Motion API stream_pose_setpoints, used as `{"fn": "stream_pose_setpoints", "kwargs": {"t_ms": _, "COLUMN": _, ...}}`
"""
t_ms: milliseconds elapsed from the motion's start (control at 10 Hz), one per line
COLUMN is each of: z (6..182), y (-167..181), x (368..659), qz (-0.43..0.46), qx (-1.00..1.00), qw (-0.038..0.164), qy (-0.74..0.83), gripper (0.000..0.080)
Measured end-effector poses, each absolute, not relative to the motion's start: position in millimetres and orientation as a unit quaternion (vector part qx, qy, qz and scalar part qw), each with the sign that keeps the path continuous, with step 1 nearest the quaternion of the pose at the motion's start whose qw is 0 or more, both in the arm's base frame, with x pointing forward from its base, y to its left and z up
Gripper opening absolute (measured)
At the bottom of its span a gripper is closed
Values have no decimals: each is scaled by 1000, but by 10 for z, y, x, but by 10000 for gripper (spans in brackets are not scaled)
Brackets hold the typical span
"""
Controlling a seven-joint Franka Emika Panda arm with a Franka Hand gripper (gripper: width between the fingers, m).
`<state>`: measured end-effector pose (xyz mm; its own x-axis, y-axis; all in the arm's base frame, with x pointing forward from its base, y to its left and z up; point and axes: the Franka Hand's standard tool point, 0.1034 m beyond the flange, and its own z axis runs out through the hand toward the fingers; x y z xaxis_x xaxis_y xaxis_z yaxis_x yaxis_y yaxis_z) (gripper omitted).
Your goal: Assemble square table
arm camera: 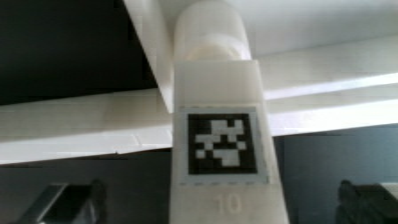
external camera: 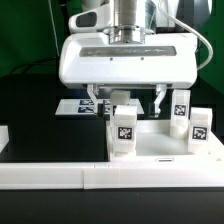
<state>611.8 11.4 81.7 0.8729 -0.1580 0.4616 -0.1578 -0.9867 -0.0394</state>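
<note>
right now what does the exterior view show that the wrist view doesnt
Only the exterior view: the whole open claw, other legs standing on the square tabletop, the marker board behind, and the border rail in front. Only the wrist view: the number 10 on the leg. Both: the tagged leg, upright.

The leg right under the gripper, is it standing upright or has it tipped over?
Upright. In the exterior view the leg stands on end on the square table slab, tag facing the camera, below the open gripper.
</note>
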Motion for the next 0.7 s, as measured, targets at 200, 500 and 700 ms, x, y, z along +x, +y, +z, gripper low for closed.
{"fn": "stream_pose_setpoints", "kwargs": {"t_ms": 200, "z": 832, "y": 160, "x": 6214, "qz": -209, "qx": -974, "qw": 17, "qy": 84, "gripper": 649}}
{"fn": "stream_pose_setpoints", "kwargs": {"t_ms": 500, "z": 713, "y": 91, "x": 6135, "qz": -144, "qx": -984, "qw": 32, "qy": 95, "gripper": 649}}
{"fn": "stream_pose_setpoints", "kwargs": {"t_ms": 700, "z": 743, "y": 38, "x": 6085, "qz": -28, "qx": -991, "qw": 57, "qy": 117, "gripper": 649}}
